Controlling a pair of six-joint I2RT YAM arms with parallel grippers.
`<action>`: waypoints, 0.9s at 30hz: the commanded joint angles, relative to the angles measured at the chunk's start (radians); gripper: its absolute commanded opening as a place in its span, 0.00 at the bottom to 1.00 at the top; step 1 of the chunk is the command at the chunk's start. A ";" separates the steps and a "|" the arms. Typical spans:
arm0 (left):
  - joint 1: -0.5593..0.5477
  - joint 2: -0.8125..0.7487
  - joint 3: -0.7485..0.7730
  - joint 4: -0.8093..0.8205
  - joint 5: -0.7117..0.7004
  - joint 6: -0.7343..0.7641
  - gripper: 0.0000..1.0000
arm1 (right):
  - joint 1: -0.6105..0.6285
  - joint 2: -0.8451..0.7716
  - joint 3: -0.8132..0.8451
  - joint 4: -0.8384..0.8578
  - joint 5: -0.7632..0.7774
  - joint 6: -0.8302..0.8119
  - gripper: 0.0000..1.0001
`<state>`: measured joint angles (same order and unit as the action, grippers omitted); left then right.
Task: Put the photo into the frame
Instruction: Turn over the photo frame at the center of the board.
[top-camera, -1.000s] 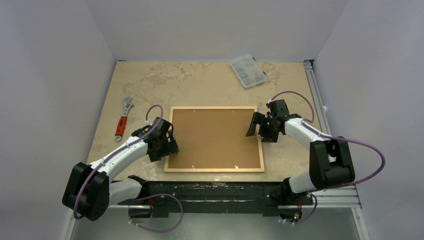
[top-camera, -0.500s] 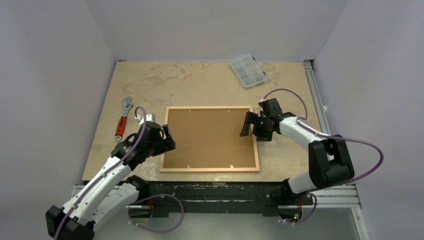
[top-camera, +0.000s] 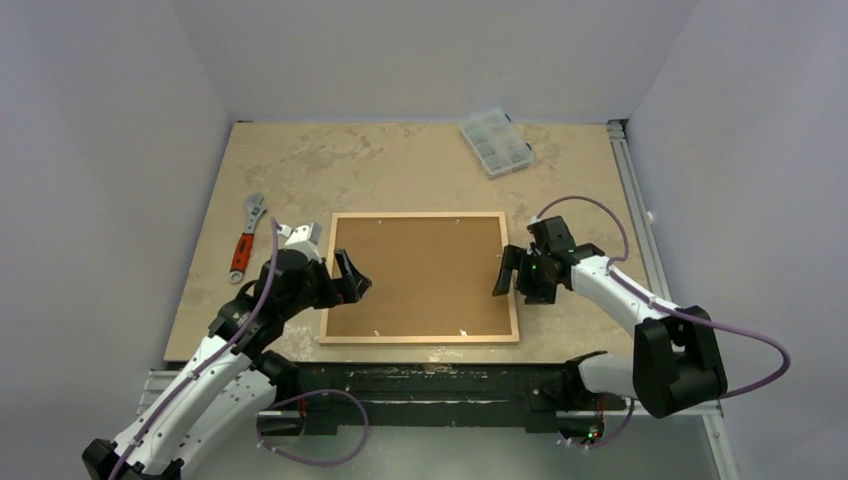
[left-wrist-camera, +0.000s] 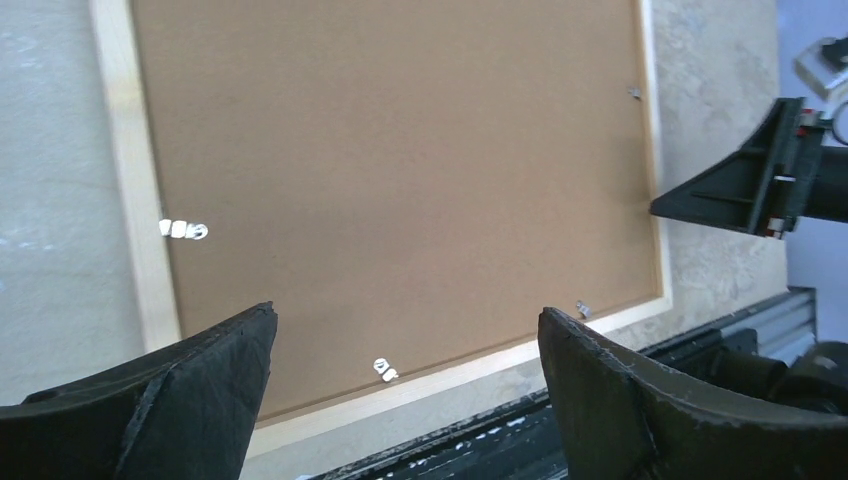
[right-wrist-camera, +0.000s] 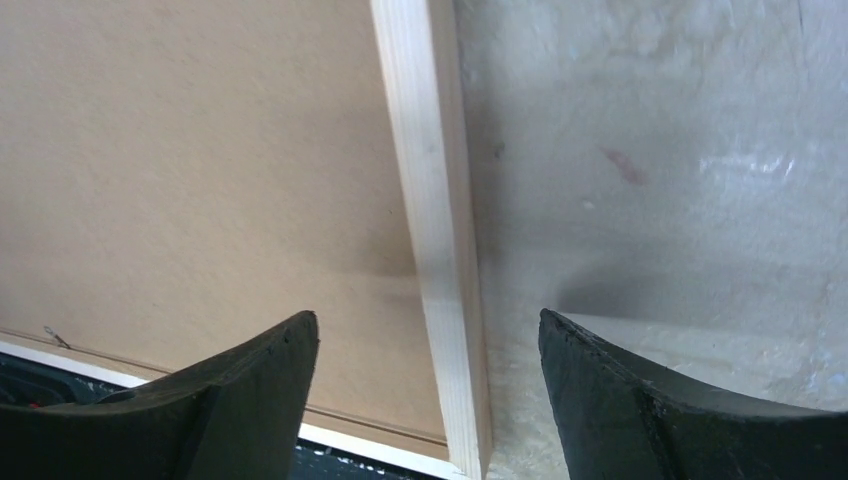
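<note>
Flat on beige worktop (top-camera: 400, 165), thin light wood frame (top-camera: 420, 340), brown board (top-camera: 420, 275) inside, left gripper (top-camera: 350, 278) spread wide, right gripper (top-camera: 512, 272) spread wide over its edge.

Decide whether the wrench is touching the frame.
Apart. The top external view shows bare table between the wrench and the frame.

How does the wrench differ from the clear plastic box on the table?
The wrench is slim, grey metal with a red handle, lying left of the frame; the clear plastic box is broader, see-through, with compartments, lying beyond the frame's far right corner. Both rest flat on the table, apart from the frame.
</note>
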<state>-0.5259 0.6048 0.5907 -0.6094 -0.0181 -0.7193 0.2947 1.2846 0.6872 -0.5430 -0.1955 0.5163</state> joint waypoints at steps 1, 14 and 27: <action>-0.044 0.010 -0.017 0.149 0.108 0.066 1.00 | 0.003 -0.042 -0.055 -0.026 0.002 0.007 0.74; -0.307 0.215 0.092 0.223 0.072 0.235 1.00 | 0.004 -0.002 -0.029 -0.003 -0.016 0.003 0.00; -0.716 0.645 0.411 0.046 -0.361 0.371 1.00 | 0.004 0.018 0.195 -0.129 -0.095 0.008 0.00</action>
<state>-1.1351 1.1603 0.9192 -0.5049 -0.1802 -0.4122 0.3058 1.3228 0.7837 -0.6624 -0.2050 0.4847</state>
